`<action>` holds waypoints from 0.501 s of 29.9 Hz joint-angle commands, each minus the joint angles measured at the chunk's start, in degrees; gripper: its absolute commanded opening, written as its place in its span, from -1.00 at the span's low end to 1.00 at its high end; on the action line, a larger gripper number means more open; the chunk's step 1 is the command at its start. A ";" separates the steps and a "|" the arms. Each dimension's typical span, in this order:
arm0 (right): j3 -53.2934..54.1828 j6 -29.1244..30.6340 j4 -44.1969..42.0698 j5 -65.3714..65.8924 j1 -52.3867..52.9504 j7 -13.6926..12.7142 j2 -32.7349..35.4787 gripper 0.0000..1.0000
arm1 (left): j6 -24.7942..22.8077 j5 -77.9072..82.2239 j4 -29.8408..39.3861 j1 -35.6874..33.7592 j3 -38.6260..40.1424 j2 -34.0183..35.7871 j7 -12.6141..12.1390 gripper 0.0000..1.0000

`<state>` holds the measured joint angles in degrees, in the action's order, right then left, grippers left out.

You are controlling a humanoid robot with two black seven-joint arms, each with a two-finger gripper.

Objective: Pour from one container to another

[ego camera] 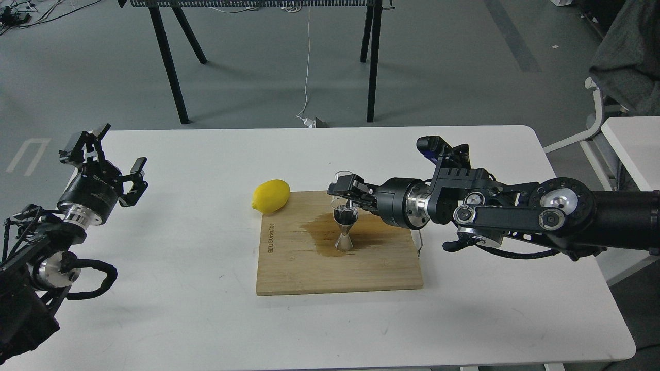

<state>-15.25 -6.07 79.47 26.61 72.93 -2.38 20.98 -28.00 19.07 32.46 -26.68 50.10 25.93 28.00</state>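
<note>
While the right hand (344,186) grips the small clear glass cup (340,181) directly above the upright shiny steel hourglass jigger (344,229), the left hand (105,157) waits far off, fingers apart

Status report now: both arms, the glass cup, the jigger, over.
Right gripper shut on glass cup, held above jigger. Left gripper open, idle at table's left. Wet stain on board; lemon clear of work.
</note>
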 commanded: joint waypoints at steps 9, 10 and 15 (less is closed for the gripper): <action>0.75 -0.26 -0.01 -1.03 0.46 -0.08 0.64 -0.24 | 0.00 0.00 -0.03 0.05 0.00 0.00 0.00 0.98; 1.27 -0.52 -0.10 -1.12 0.29 0.01 0.90 -0.24 | 0.00 0.00 -0.03 0.05 0.00 0.00 0.00 0.98; 6.45 -1.31 0.42 -4.62 -2.08 0.19 3.09 -0.24 | 0.00 0.00 -0.03 0.05 0.00 0.00 0.00 0.98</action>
<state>-11.63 -7.21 79.51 24.39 72.38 -2.35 23.08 -28.00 19.07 32.41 -26.63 50.11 25.93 28.00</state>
